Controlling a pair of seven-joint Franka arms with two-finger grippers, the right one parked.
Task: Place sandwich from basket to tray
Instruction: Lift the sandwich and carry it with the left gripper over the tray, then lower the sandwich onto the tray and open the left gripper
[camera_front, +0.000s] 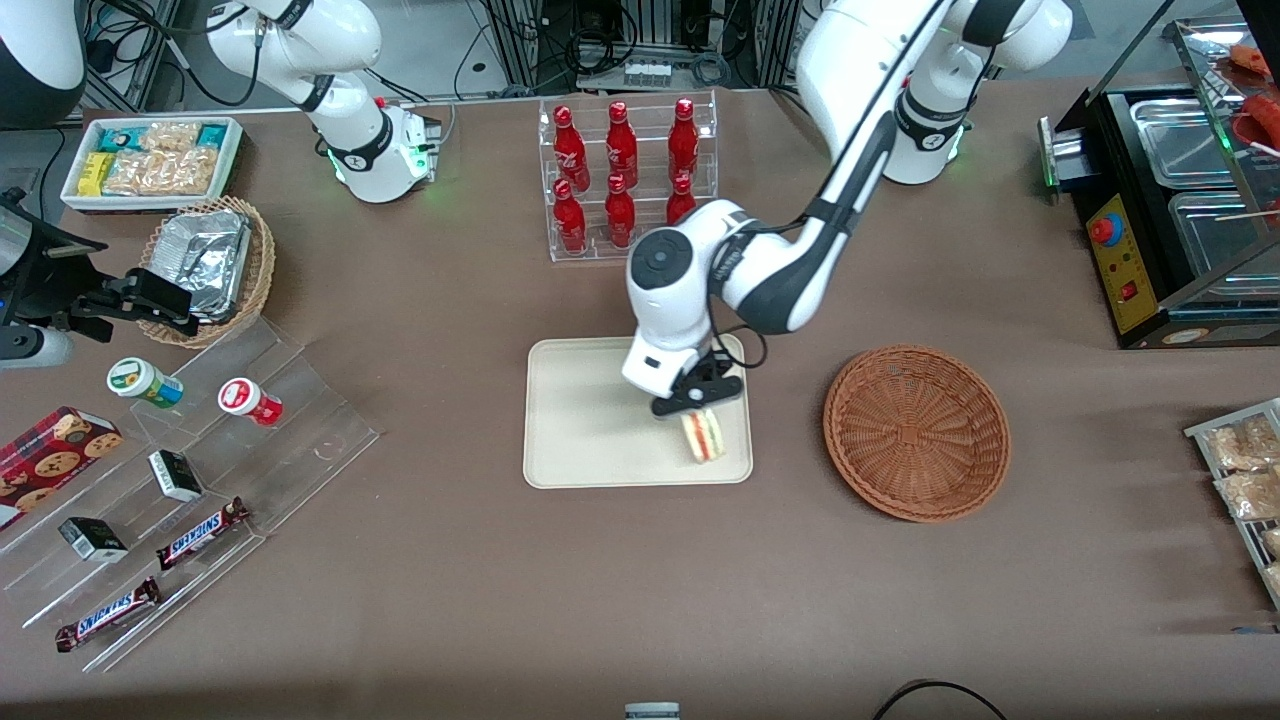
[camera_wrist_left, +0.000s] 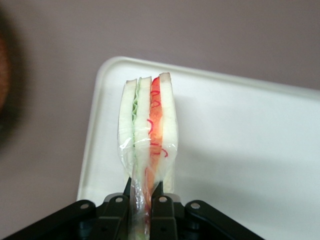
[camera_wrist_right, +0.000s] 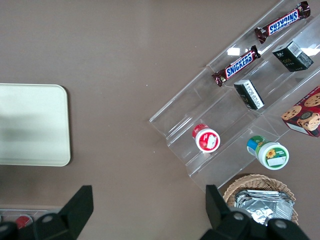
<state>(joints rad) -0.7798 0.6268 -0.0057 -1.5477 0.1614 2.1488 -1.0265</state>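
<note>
The jaws (camera_wrist_left: 142, 200) of the left arm are clamped on the sandwich (camera_wrist_left: 147, 125), pinching its wrapped end so that the bread and filling layers stand on edge and stick out ahead of the fingertips. Directly beneath them lies the tray (camera_wrist_left: 240, 135), with the sandwich over the corner closest to the basket (camera_front: 915, 432), which sits empty on the surface toward the working arm's end. The step in hand looks like the set-down: I would lower straight until the wedge's lower edge meets the tray, keep it inside the low rim, then part the jaws gently, since a wedge standing on a narrow edge may tip once released. The thin wrap may also cling to a finger pad, so lifting away slowly seems wise. Farther from the jaws, toward the parked arm's end, two bars on a clear stepped stand read SNICKERS (camera_front: 200, 533); other labels there are too small to read.
</note>
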